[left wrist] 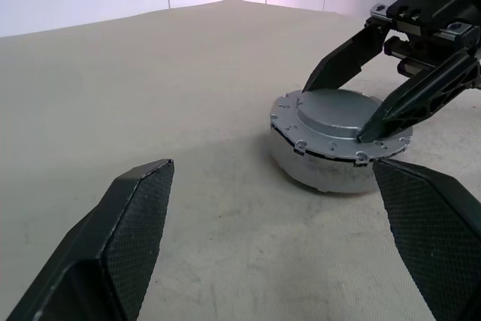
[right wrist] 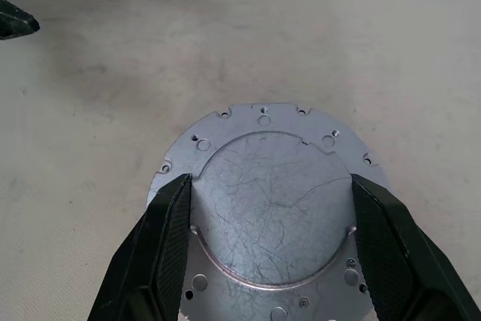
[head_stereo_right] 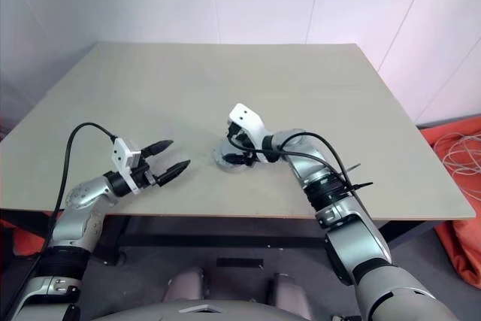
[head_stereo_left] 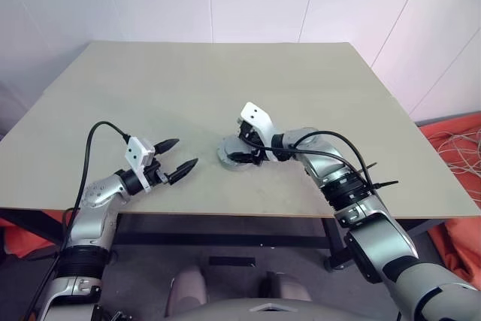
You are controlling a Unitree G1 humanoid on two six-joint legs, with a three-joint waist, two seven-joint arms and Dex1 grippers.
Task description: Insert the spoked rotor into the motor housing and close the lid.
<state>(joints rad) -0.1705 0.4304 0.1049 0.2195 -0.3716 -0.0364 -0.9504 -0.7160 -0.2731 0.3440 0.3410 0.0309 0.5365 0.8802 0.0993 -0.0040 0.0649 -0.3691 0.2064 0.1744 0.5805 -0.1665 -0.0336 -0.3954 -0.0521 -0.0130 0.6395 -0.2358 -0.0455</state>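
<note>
Right end effector (right wrist: 269,249) astride lid (right wrist: 274,208)

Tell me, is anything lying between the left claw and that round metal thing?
No. In the left wrist view, only bare table separates the left gripper from the lid.

1. No text, label, brand, number or sign can be read in any of the views.
2. The grey metal lid (right wrist: 274,208) shows scratches and small holes on its face, with no lettering or marking.
3. The table (head_stereo_left: 188,95) top is plain, with no print or sticker.
</note>
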